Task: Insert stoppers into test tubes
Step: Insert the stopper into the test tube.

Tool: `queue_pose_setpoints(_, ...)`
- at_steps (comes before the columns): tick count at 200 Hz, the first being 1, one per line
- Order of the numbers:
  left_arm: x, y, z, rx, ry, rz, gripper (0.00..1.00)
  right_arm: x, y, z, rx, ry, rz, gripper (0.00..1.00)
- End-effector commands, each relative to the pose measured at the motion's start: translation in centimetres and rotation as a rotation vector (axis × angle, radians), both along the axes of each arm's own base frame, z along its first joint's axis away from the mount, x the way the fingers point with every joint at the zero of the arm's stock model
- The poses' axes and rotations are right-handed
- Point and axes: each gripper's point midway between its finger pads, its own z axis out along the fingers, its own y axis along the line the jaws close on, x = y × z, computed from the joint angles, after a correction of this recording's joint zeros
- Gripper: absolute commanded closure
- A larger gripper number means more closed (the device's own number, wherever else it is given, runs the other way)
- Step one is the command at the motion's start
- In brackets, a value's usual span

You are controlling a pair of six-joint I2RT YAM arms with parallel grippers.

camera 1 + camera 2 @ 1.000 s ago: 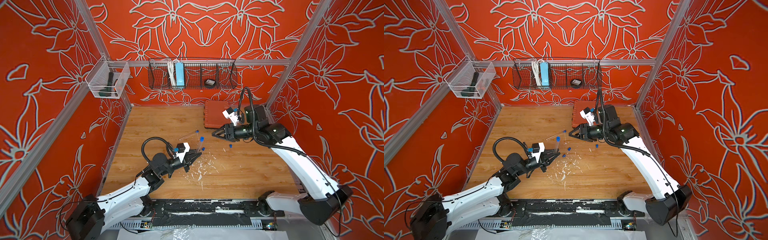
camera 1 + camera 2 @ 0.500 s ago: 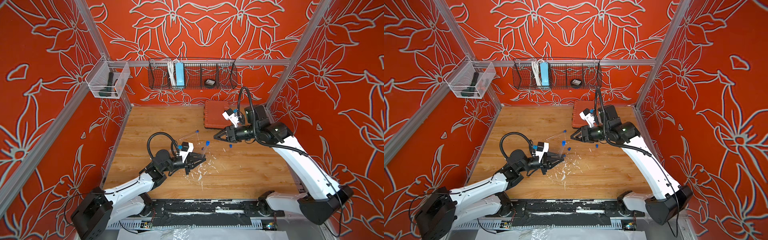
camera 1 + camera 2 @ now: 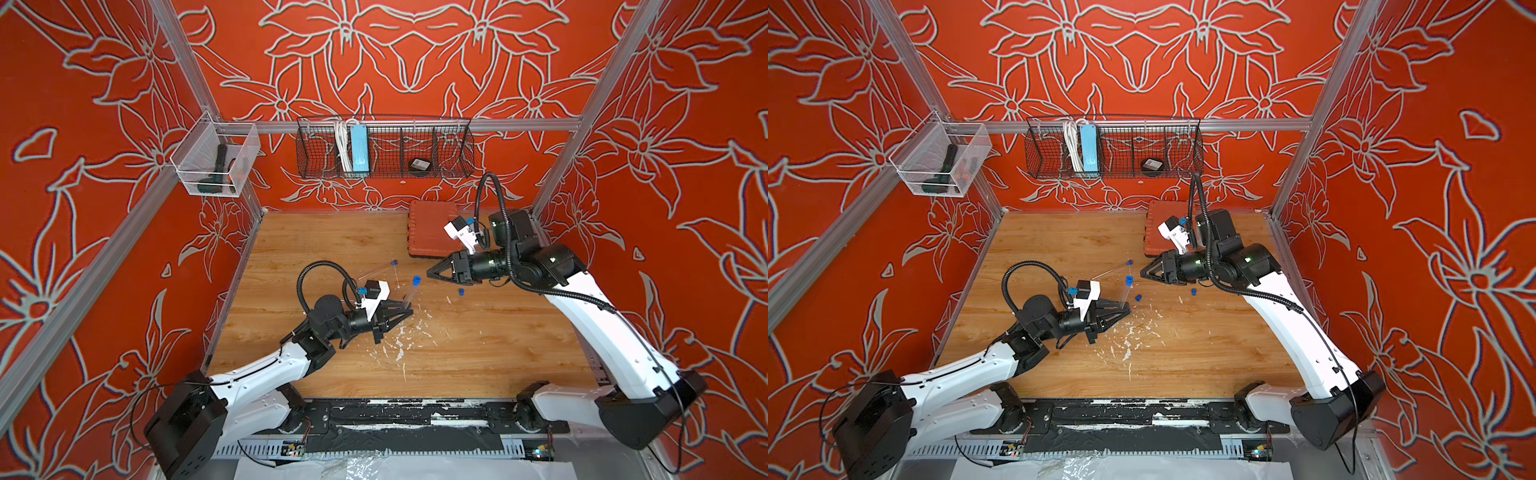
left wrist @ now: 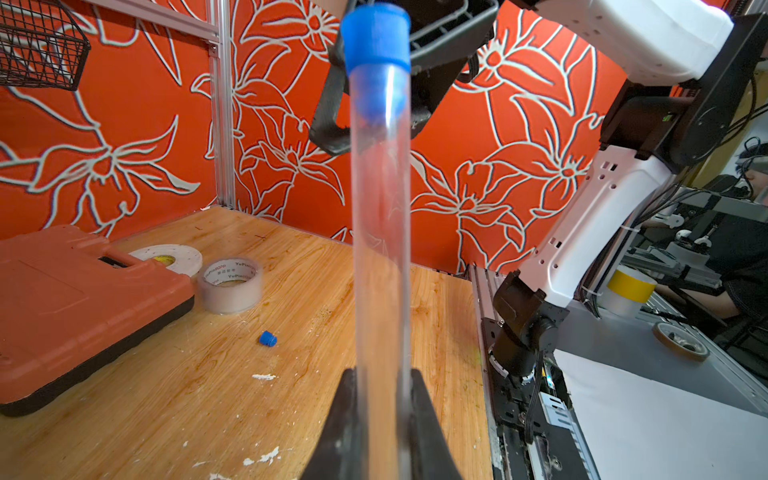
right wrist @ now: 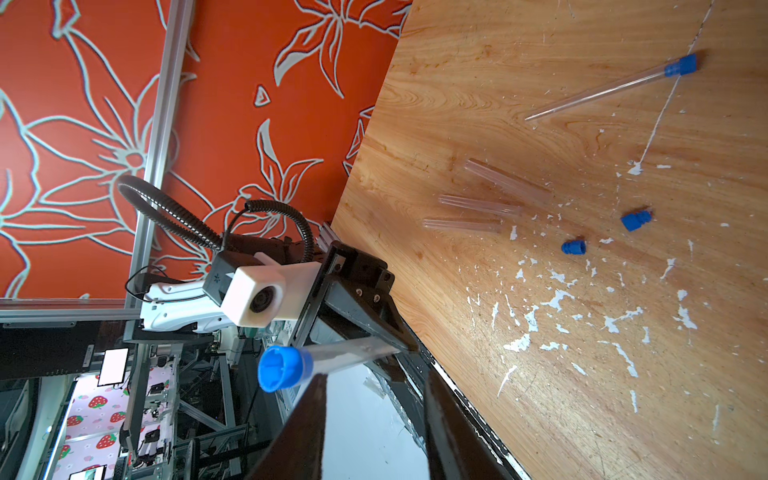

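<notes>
My left gripper is shut on the lower end of a clear test tube, which stands nearly upright. A blue stopper sits in its top. My right gripper hovers just beyond that stopper, open with nothing between its fingers. A second stoppered tube lies on the table behind. Three bare tubes lie side by side. Loose stoppers rest on the wood.
An orange case lies at the back right, under the right arm. Two tape rolls stand beside it. White paint flecks dot the table's middle. A wire basket hangs on the back wall.
My left gripper has carried the stoppered tube up and to the right, toward the right gripper. The right gripper has stayed nearly in place while its jaws have narrowed.
</notes>
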Motion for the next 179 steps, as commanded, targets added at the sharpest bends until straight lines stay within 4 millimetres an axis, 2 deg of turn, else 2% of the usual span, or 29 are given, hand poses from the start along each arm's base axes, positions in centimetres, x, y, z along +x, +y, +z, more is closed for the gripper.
queue_pose_setpoints(1, 0.2, 0.3, 1.1, -0.020, -0.040, 0.018, 1.00, -0.2, 0.6, 1.4, 0.069, 0.008, 0.027, 0.63)
queue_pose_setpoints(57, 0.4, 0.2, 1.0, -0.021, -0.036, 0.022, 1.00, -0.5, 1.7, 2.8, 0.140, 0.029, 0.070, 0.65)
queue_pose_setpoints(89, 0.4, 0.2, 1.0, -0.028, -0.034, 0.022, 1.00, -0.6, 2.0, 1.7, 0.113, 0.055, 0.081, 0.66)
queue_pose_setpoints(136, 0.5, 0.1, 1.2, -0.033, -0.035, 0.026, 1.00, -1.0, 2.9, 1.9, 0.132, 0.064, 0.123, 0.69)
queue_pose_setpoints(179, 0.7, 0.6, 1.4, -0.062, -0.024, 0.054, 1.00, -1.1, 2.9, 0.5, 0.115, 0.095, 0.126, 0.72)
